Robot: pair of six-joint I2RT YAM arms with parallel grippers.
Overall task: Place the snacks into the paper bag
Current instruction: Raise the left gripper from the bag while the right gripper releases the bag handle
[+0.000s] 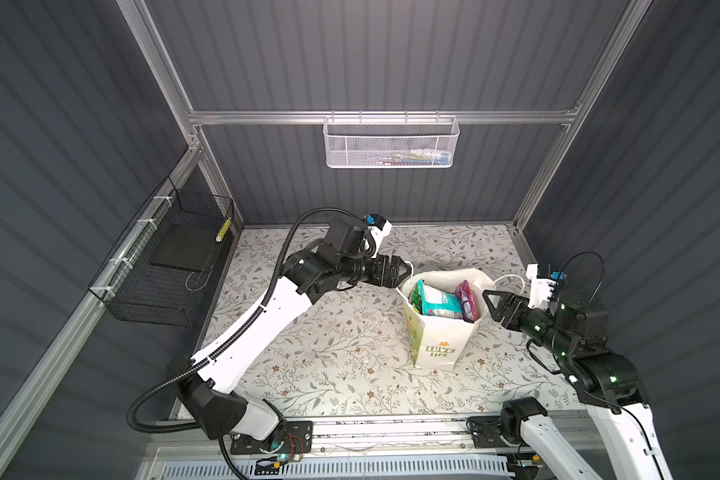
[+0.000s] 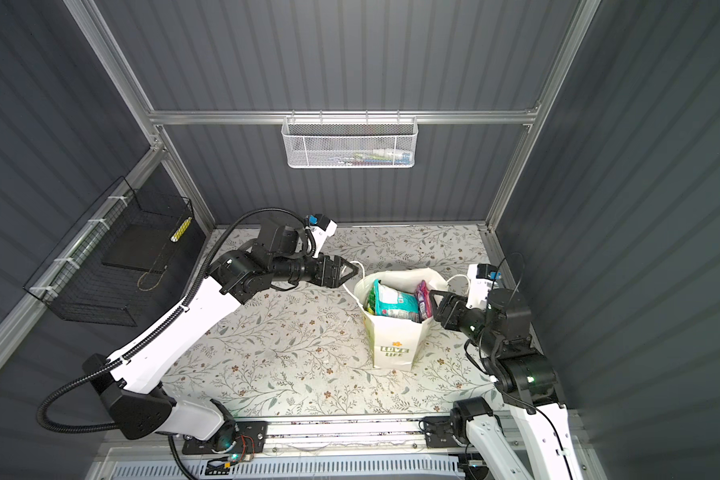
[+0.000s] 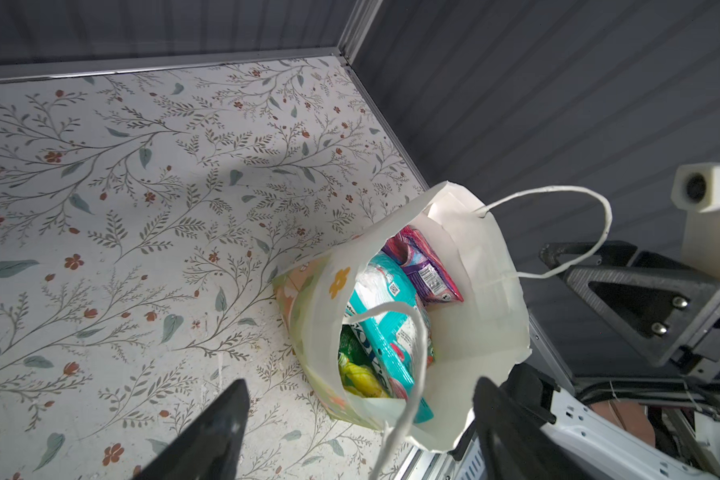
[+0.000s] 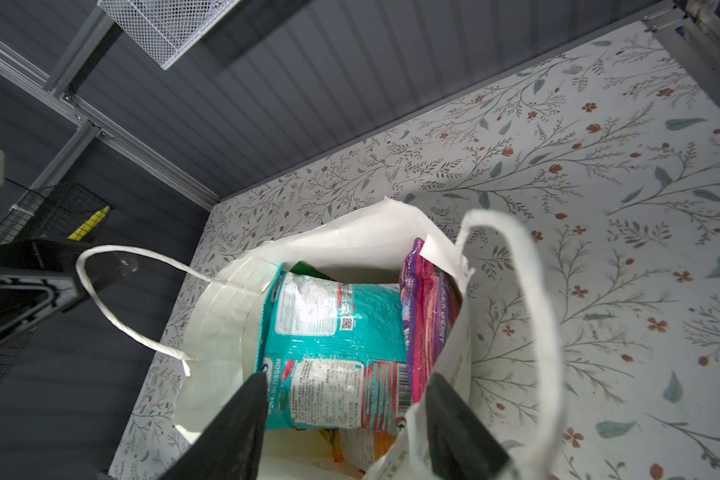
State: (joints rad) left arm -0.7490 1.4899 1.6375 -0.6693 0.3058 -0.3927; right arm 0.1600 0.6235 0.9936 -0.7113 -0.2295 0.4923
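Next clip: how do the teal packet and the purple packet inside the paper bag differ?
Colour: the teal packet is teal with white label panels; the purple packet is purple and pink. Pose: the teal packet lies face up across the pile; the purple packet stands on edge against the wall of the paper bag. Exposure: the teal packet shows most of a face, the purple packet a narrow strip. Both are glossy and inside the bag.
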